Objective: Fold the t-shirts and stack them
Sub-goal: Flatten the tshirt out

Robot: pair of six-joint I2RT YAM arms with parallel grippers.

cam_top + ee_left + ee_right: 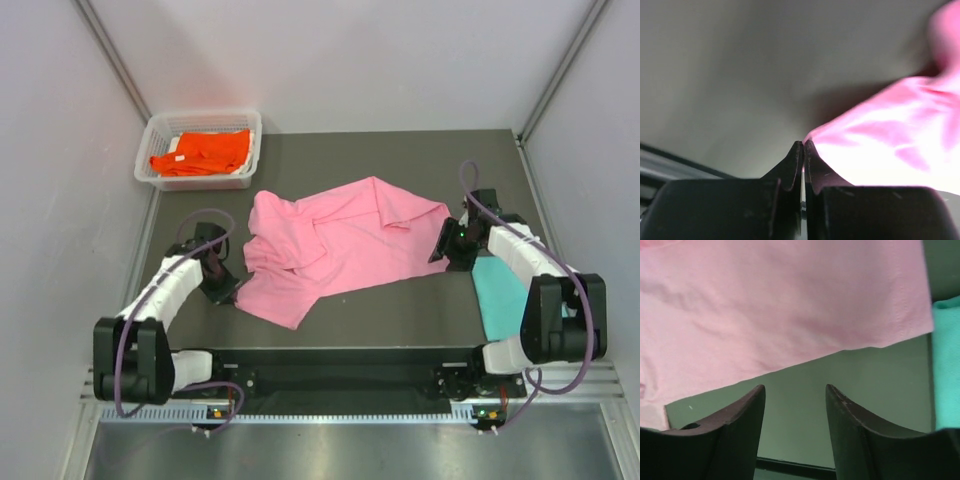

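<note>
A light pink t-shirt (340,240) lies crumpled across the middle of the dark table. My left gripper (225,288) sits at its near-left corner. In the left wrist view its jaws are shut (803,142), with the pink cloth (890,135) pinched at the tips. My right gripper (443,250) stands open (795,387) just short of the pink shirt's right hem (765,305), with only bare table between its fingers. A teal t-shirt (500,290) lies flat by the right arm and shows at the right edge of the right wrist view (947,365). An orange t-shirt (200,152) is in the basket.
A white mesh basket (165,125) stands at the table's far left corner. Grey walls close in the table on the left, right and back. The black front rail (340,360) runs between the arm bases.
</note>
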